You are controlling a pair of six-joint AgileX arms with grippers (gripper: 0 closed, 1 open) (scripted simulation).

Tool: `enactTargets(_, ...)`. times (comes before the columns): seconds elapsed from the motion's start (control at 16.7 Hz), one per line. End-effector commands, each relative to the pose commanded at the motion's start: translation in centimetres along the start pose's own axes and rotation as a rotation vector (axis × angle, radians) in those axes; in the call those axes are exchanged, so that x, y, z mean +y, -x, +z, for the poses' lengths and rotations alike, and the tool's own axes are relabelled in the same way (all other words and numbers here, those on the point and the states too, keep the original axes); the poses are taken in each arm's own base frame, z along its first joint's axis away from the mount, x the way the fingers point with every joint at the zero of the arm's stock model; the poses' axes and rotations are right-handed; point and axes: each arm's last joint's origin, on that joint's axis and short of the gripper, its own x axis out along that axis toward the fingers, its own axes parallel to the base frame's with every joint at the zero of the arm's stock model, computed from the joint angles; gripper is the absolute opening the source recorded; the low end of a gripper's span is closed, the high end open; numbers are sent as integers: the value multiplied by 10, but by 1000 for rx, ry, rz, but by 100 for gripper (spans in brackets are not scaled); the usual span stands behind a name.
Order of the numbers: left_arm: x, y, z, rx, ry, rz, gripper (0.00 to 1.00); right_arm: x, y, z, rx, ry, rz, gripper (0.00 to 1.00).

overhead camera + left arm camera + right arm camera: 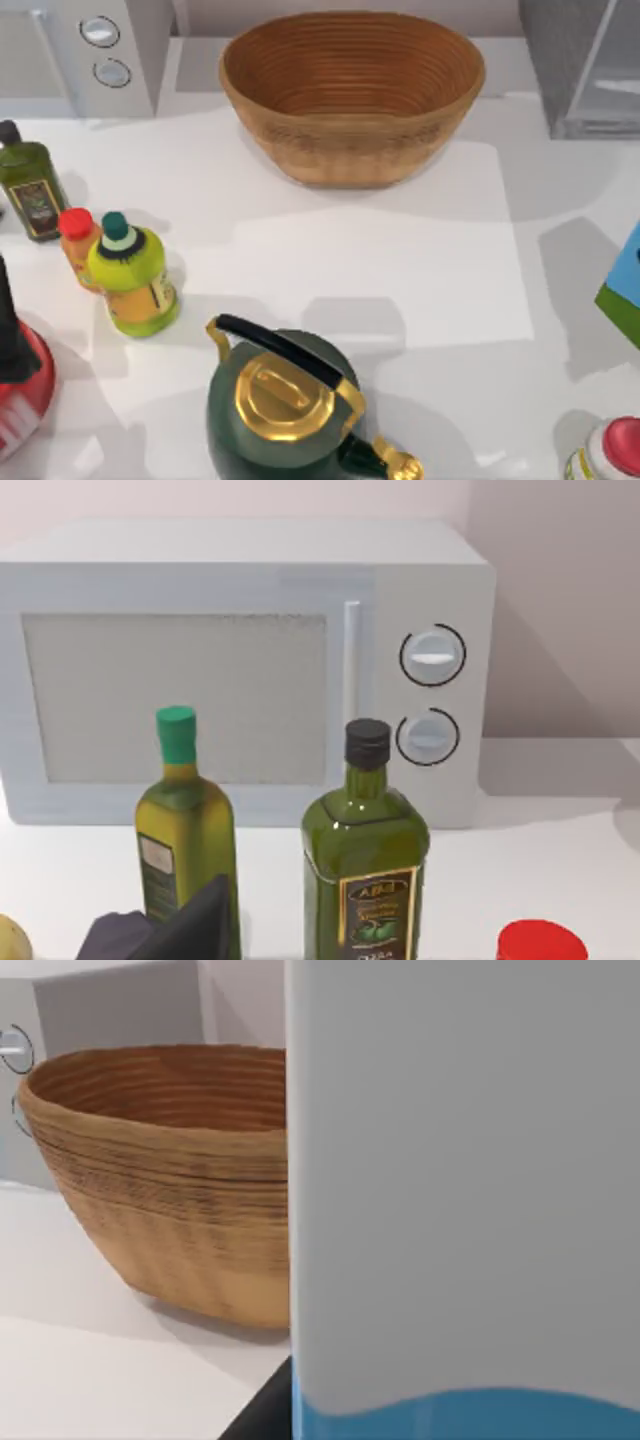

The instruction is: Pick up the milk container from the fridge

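milk container (624, 288) at table's right edge, blue/green corner in top view, fills R wrist view close up (465, 1190) | fridge (585, 65) back right | wicker basket (352, 92) back centre | both grippers' state: cannot tell

White table (420, 270). Back row: light grey appliance with 2 round knobs (100, 50) at left corner, woven basket (352, 92) at centre, dark grey fridge (585, 60) at right corner. Left side: dark green bottle with black cap (30, 180), small orange bottle with red cap (78, 245) touching a yellow-green bottle with teal cap (133, 275). Front centre: green kettle with gold lid (290, 405). Front right corner: red-capped container (612, 452), partly cut off.
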Motion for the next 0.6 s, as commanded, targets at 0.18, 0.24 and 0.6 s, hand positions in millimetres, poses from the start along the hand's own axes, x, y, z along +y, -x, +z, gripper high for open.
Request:
enactTargets(0.18, 0, 0, 0, 0, 0, 0, 100, -6, -5, -10, 6, -9, 113, 0)
enactTargets(0.24, 0, 0, 0, 0, 0, 0, 100, -7, -7, -13, 4, -8, 146, 0)
enactTargets(0.6, 0, 0, 0, 0, 0, 0, 100, -14, -11, -20, -19, 25, 270, 0)
